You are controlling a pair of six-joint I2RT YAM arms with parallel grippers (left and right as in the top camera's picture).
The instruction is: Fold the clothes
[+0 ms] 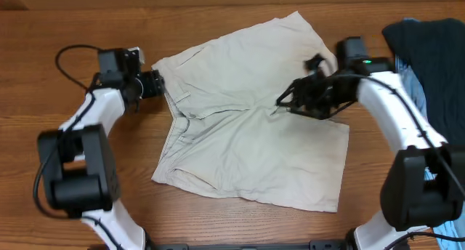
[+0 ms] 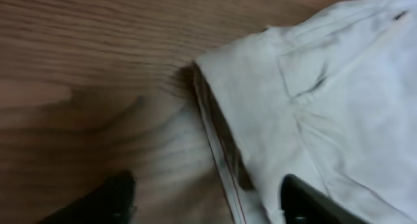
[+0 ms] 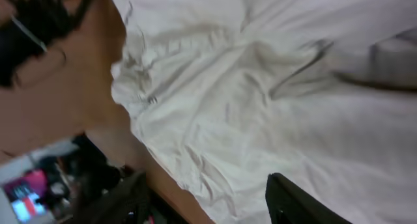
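Wooden table (image 1: 218,10) bears beige shorts (image 1: 247,126) (spread flat); left hand (image 1: 156,83) and right hand (image 1: 282,102) both gape, gripping nothing.

You'll find no readable text, label, brand, number or sign in any of the three views, neither on the fabrics, nor on the arms, nor on the wood.

The left arm (image 1: 87,123) bends at the elbow and its wrist turns inward, so the left gripper (image 1: 160,83) points across toward the right arm (image 1: 392,108). Its fingers (image 2: 111,198) stand wide apart. The right gripper (image 1: 282,102) points back at it, jaws likewise spread (both dark fingers (image 3: 300,201) show).
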